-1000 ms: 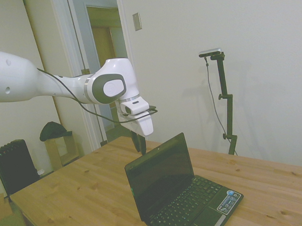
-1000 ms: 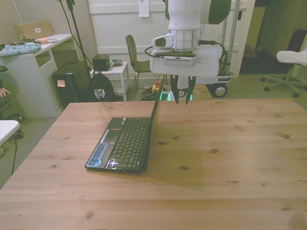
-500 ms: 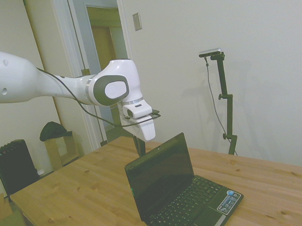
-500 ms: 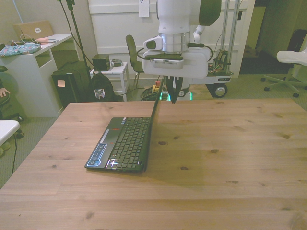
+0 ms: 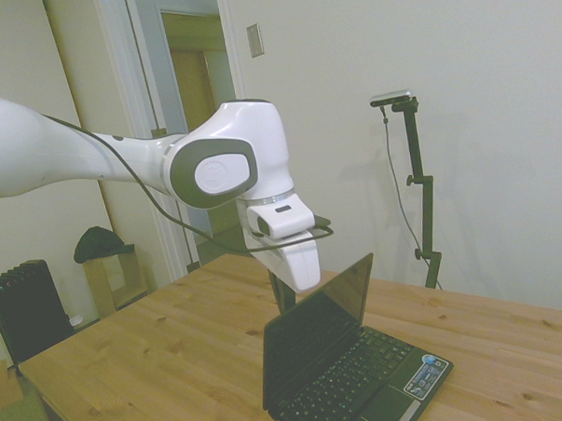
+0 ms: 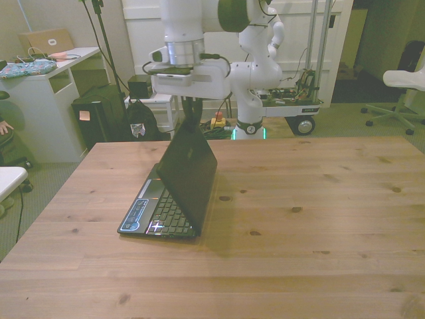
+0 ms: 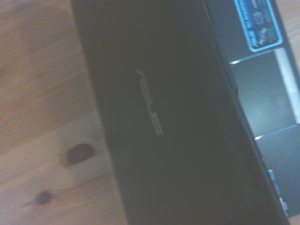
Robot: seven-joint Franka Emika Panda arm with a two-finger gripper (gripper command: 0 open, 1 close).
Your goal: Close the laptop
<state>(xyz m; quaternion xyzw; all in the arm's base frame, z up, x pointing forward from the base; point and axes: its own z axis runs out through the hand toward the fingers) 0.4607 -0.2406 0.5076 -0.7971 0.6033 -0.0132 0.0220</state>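
The black laptop [image 5: 315, 344] sits on the wooden table [image 5: 129, 366], its lid tipped forward over the keyboard, roughly halfway down. The front view shows the matte lid back [image 6: 189, 169] leaning over the keys toward that view's left. My gripper [image 5: 281, 299] is behind the lid's top edge, fingers shut and touching it, also seen in the front view [image 6: 192, 118]. The wrist view is filled by the dark lid [image 7: 154, 117] with its logo, plus the blue-white sticker [image 7: 258, 23] on the palm rest. That sticker [image 5: 426, 374] also shows in the side view.
The laptop lies toward the front view's left on the table [image 6: 319, 219]. Off the table stand a white desk [image 6: 40, 73], a dark bag [image 6: 136, 123], a chair [image 6: 189, 83] and an office chair [image 6: 405, 80]. A dark radiator [image 5: 24, 310] stands beyond the table's end.
The gripper closed its fingers, then swept toward the front view's left against the lid's top edge. The lid went from upright and open to tilted well over the keyboard.
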